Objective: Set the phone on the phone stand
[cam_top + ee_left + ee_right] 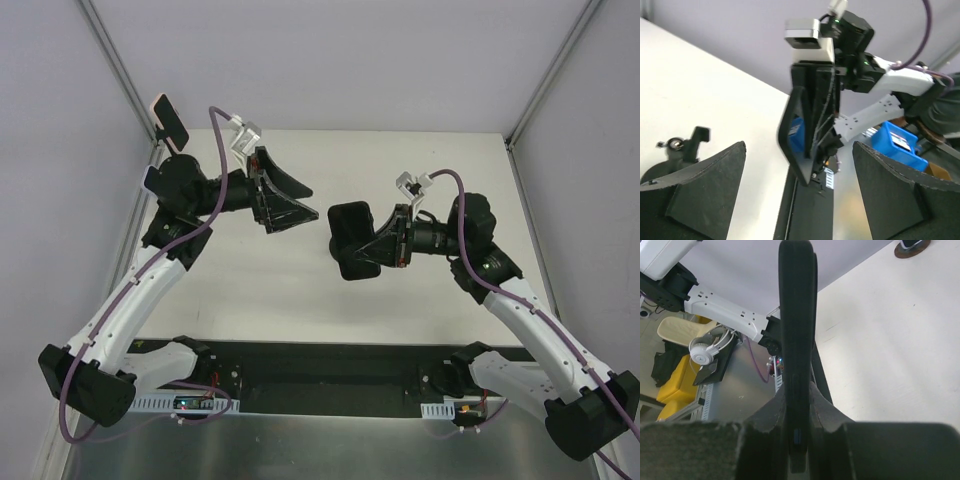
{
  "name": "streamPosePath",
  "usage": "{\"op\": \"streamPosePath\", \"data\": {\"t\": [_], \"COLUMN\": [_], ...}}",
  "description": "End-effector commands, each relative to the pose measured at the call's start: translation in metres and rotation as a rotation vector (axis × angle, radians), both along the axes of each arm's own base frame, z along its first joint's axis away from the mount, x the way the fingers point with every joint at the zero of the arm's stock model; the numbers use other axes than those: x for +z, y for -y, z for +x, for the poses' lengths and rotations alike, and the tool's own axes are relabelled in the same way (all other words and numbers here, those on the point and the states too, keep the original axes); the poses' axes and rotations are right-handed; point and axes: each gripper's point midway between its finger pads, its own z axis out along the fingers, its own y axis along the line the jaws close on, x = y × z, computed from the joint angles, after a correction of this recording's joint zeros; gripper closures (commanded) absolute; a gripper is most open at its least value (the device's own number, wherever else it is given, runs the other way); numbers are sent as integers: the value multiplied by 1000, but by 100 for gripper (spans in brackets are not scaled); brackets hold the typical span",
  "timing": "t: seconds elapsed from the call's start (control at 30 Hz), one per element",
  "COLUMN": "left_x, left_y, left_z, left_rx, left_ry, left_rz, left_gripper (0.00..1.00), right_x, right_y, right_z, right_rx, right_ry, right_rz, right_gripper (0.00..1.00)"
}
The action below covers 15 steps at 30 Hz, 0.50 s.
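- I am finding no brand on the flat, black, slab-shaped phone (350, 240). A small white label (830, 178) on the black base rail is showing print too blurred to read.
- I am clenching my right jaws on one end of that phone, holding it on edge in the air above the middle of the pale matt worktop (400, 160).
- My right arm (520, 310) is reaching up and inward from its base, with the wrist pointing toward the left.
- My left arm (140, 300) is rising along the left side with its wrist aimed at the phone. Its jaws are released and spread wide, near the phone but apart from it.
- My left fingers are wearing dark, rough, wedge-shaped pads (705, 190).
- The phone stand (170, 120), black with a round base, is standing in the middle of the worktop, below the phone.
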Motion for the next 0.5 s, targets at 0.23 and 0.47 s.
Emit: {"op": "streamPosePath", "data": {"t": [0.23, 0.47], "left_x": [-8, -3], "left_y": [52, 70], "left_z": [-39, -39], "left_rx": [-317, -327], "left_ry": [-24, -34], "left_rz": [38, 28], "left_gripper": [24, 58], "right_x": [52, 58], "right_y": [0, 2], "right_z": [-15, -18], "right_rx": [89, 78], "right_ry": [184, 215], "right_rz": [85, 96], "right_gripper": [99, 99]}}
